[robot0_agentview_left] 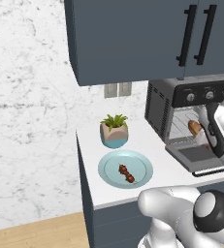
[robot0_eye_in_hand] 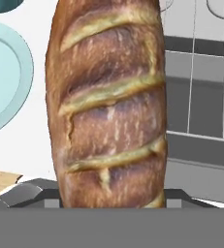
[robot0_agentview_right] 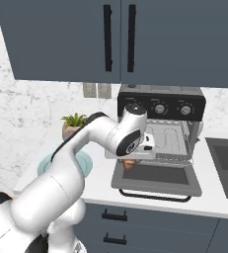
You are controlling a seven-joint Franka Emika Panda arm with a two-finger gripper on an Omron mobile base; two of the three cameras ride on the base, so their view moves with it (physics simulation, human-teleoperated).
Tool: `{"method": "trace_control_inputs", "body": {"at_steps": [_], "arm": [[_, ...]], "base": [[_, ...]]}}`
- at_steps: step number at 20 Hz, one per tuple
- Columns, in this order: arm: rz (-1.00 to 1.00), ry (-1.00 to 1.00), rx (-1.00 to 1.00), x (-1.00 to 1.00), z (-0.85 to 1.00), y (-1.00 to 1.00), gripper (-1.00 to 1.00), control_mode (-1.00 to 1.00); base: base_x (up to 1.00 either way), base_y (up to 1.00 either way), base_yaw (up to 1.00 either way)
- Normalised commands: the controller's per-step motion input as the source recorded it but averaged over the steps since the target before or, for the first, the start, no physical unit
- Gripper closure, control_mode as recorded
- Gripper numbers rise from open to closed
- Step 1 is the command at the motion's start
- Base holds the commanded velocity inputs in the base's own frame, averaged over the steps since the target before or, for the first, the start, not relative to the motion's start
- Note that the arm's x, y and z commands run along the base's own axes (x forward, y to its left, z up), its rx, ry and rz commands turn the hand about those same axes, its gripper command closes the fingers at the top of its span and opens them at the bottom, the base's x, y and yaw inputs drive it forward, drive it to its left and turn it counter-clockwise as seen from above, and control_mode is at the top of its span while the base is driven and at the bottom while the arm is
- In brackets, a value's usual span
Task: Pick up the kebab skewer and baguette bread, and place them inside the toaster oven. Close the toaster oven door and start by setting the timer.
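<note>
The counter point(robot0_agentview_left: 157, 167) is white and one end of it is cut off by my own arm in the left base view. On it stands one toaster oven point(robot0_agentview_left: 159, 109), with the toaster oven door point(robot0_agentview_right: 157, 179) dropped open and flat; I count three silver knobs point(robot0_agentview_right: 160, 109) on its black panel, but in the left base view the third is half behind my arm. There is one light blue plate point(robot0_agentview_left: 137, 167), and in the right base view my arm hides most of it. One potted plant point(robot0_agentview_left: 114, 131) stands just behind the plate. One baguette bread point(robot0_eye_in_hand: 108, 106) is between my jaws, which are closed on its sides, in front of the oven opening above the door; the fingers themselves are visible on each side of the loaf in the hand view. My gripper point(robot0_agentview_right: 130, 163) is partly covered by my wrist. One kebab skewer point(robot0_agentview_left: 126, 173) lies on the plate, small and hard to make out.
</note>
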Motion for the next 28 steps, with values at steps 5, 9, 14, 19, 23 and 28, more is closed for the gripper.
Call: {"method": "trace_control_inputs", "body": {"at_steps": [5, 9, 14, 19, 23, 28], "arm": [[-0.05, 0.00, -0.01, 0.29, -0.03, -0.02, 1.00, -1.00], [-0.01, -0.01, 0.00, 0.39, 0.00, -0.24, 1.00, -1.00], [0.00, 0.00, 0.00, 0.39, 0.00, -0.19, 1.00, -1.00], [0.00, 0.00, 0.00, 0.07, -0.22, -0.02, 1.00, -1.00], [0.00, 0.01, 0.00, 0.14, -0.26, -0.01, 1.00, -1.00], [0.00, 0.03, 0.00, 0.17, -0.05, -0.04, 1.00, -1.00]], "base": [[0.00, 0.00, 0.00], [0.00, 0.00, 0.00], [0.00, 0.00, 0.00], [0.00, 0.00, 0.00], [0.00, 0.00, 0.00], [0.00, 0.00, 0.00]]}}
